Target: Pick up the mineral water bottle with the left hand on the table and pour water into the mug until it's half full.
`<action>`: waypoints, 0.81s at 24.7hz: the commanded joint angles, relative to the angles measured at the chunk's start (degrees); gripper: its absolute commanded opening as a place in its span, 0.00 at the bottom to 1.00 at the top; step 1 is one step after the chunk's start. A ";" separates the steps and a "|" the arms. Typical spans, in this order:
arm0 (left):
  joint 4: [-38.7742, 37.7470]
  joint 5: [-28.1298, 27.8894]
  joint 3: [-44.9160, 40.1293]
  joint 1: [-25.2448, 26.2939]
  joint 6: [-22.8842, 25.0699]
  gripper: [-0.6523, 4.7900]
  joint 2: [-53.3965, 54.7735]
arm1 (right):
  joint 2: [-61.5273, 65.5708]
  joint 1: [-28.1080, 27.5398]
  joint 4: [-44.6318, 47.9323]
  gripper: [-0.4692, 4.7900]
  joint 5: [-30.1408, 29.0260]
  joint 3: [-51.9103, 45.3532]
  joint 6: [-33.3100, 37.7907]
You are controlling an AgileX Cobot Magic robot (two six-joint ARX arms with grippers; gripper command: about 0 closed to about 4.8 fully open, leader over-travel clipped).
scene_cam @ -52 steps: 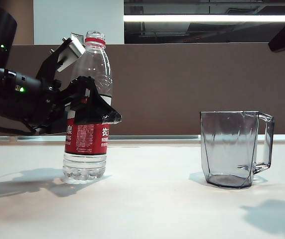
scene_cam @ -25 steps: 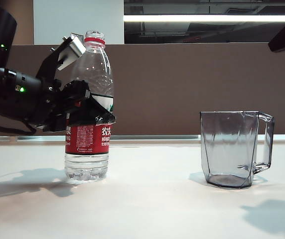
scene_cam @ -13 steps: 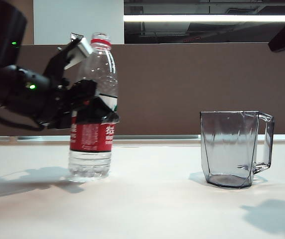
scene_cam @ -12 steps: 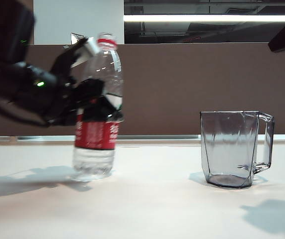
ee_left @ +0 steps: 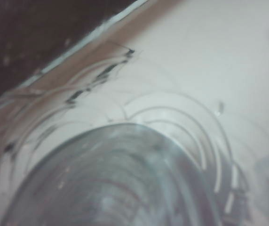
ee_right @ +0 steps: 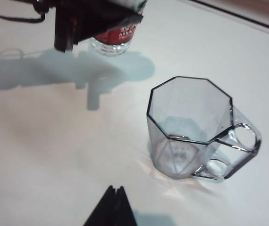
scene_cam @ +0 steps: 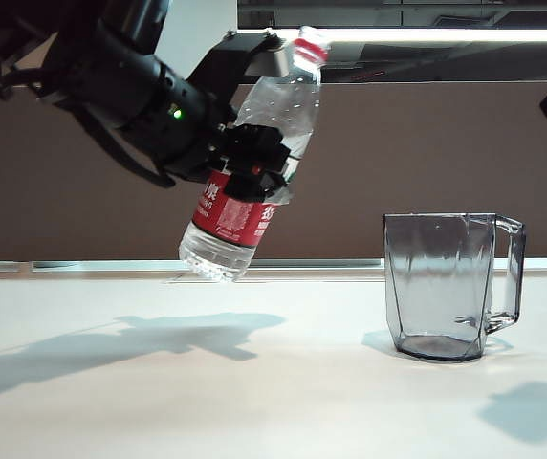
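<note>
Stretching bare across the foreground, the wide plain white table (scene_cam: 283, 402) carries only shadows; further back on the right stands the transparent smoky-grey faceted mug (scene_cam: 443, 286) with its angular handle, upright, open floor on every side; the right gripper (ee_right: 110, 207) hangs above it, only a dark tip visible, its jaws shut; well left and clear of the tabletop, the left gripper (scene_cam: 254, 163) pinches the clear plastic mineral water bottle (scene_cam: 254, 163) with red-and-white label, tilted, neck leaning toward the mug.

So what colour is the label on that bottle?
Red with white lettering on the bottle's label, clearest in the exterior view.
</note>
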 commanded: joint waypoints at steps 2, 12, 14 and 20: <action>1.46 -2.43 1.55 -0.96 2.54 0.56 0.02 | -0.07 0.00 0.92 0.09 1.99 1.57 0.04; -3.21 -4.59 8.48 -3.67 11.56 0.56 5.33 | -0.07 0.00 -2.69 0.09 2.19 3.41 0.48; -2.93 -6.78 8.63 -4.76 16.26 0.56 5.73 | -0.07 0.00 -3.21 0.09 2.21 3.39 0.48; -2.73 -8.72 8.63 -7.02 20.28 0.56 7.63 | -0.07 0.00 -3.65 0.09 2.21 3.41 0.68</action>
